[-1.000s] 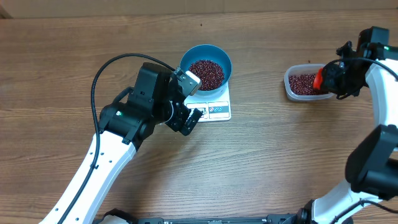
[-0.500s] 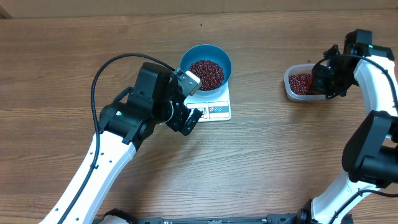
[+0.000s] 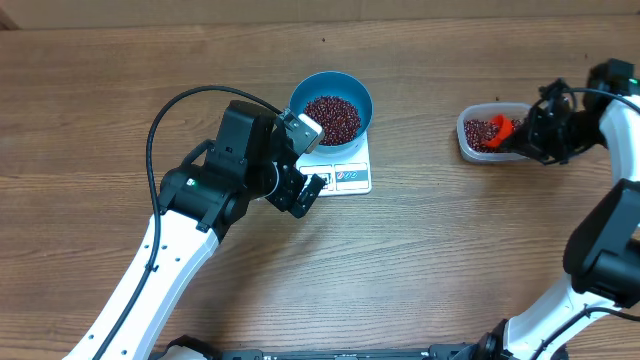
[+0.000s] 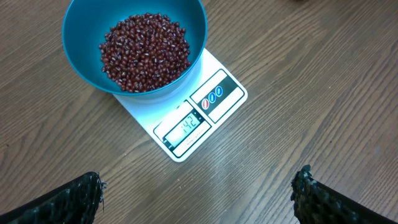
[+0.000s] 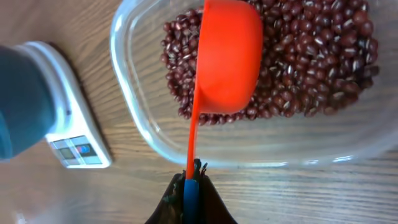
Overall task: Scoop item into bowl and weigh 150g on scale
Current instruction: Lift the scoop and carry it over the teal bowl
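Observation:
The blue bowl point(image 3: 331, 106) point(image 4: 134, 43), with a heap of dark red-brown beans point(image 3: 331, 117) point(image 4: 145, 52) in it, stands on the white scale point(image 3: 345, 172) point(image 4: 198, 121). The scale's display reads 142. My left gripper point(image 3: 307, 193) point(image 4: 198, 198) hangs open over the bare table just in front of the scale. More beans point(image 5: 305, 68) lie in a clear plastic tub point(image 3: 484, 134) point(image 5: 146, 130) at the right. My right gripper point(image 3: 528, 138) point(image 5: 192, 180) is shut on the blue handle end of the orange-red scoop point(image 3: 502, 129) point(image 5: 227, 59), whose cup is over the tub's beans, its back turned to the wrist camera.
The left arm point(image 3: 190, 230) and its black cable point(image 3: 175, 110) cross the table's left half. The right arm point(image 3: 610, 220) runs along the right edge. The table's far edge point(image 3: 320, 22) lies behind the bowl.
The right gripper swung the scoop around at the tub; the scoop's cup now shows over the tub's middle. The left arm, bowl and scale have not moved.

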`<state>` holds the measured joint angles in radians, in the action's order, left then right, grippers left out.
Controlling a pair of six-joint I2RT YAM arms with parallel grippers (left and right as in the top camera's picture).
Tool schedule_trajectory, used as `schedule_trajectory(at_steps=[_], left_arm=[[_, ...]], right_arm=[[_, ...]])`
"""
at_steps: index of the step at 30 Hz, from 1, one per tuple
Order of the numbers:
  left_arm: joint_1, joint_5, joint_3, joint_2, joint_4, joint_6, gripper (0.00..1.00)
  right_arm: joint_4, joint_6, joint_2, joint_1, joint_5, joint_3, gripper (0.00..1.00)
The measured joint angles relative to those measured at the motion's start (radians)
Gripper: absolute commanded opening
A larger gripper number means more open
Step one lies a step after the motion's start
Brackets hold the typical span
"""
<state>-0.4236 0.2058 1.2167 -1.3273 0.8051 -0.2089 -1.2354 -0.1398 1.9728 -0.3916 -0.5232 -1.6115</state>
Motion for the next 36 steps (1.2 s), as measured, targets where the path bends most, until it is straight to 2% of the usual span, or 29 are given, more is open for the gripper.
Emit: schedule_trajectory(at_steps=[9, 17, 26, 36], left_arm=[[0.0, 0.0, 0.0, 0.0, 0.0, 0.0, 0.99], [0.0, 0.0, 0.0, 0.0, 0.0, 0.0, 1.0], [0.0, 0.0, 0.0, 0.0, 0.0, 0.0, 0.99], [0.0, 0.0, 0.0, 0.0, 0.0, 0.0, 1.0]], right_arm=[[-0.143, -0.191, 0.0, -0.152, -0.246, -0.004, 0.04], [-0.201, -0.307, 0.0, -0.145, -0.389, -0.006, 0.04], [-0.212, -0.295, -0.001, 0.058, -0.418, -0.088, 0.04], [-0.086, -0.092, -0.005, 0.344, -0.36, -0.196, 0.04]])
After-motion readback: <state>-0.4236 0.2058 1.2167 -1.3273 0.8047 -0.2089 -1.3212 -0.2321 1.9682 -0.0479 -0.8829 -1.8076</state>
